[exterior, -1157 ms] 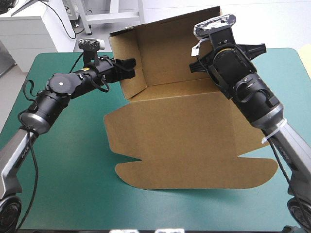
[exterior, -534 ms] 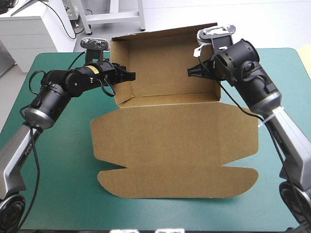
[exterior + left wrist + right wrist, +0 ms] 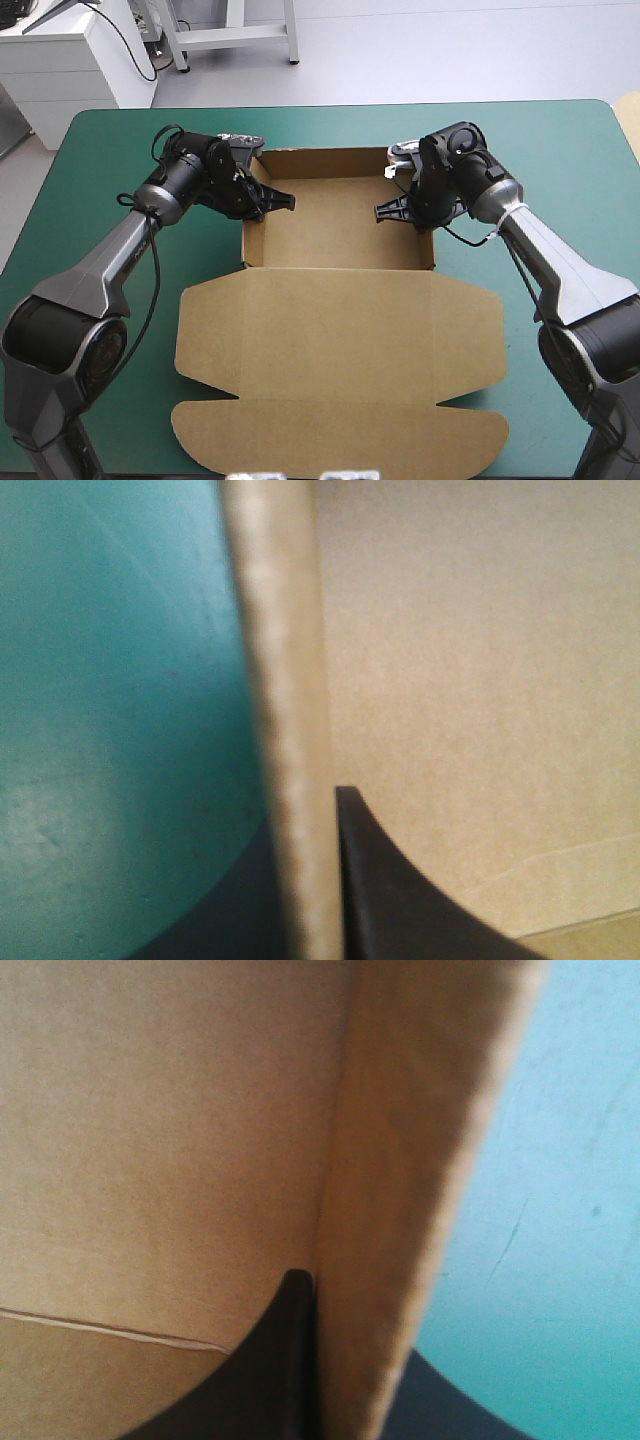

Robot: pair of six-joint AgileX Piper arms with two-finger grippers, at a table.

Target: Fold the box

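The brown box [image 3: 340, 228] is coming down onto the teal-green cover as an open tray at the far middle of the table. Its lid [image 3: 340, 345] is spread flat toward the near edge. My left gripper [image 3: 262, 203] is shut on the tray's left wall. In the left wrist view that wall's edge [image 3: 285, 730] runs between the black fingers [image 3: 400, 900], one inside the tray and one outside. My right gripper [image 3: 402, 210] is shut on the right wall. The right wrist view shows the wall [image 3: 400, 1210] clamped the same way, with one finger [image 3: 270, 1360] inside the tray.
The teal-green cover [image 3: 100, 160] lies bare around the box on both sides. The lid's rounded front flap [image 3: 340, 440] reaches close to the table's near edge. White furniture stands beyond the far left corner.
Earlier the box was held up and tilted, its back wall raised. Both grippers are still lowering it, and the tray is now nearly flat over the table with the lid nearer the front edge.
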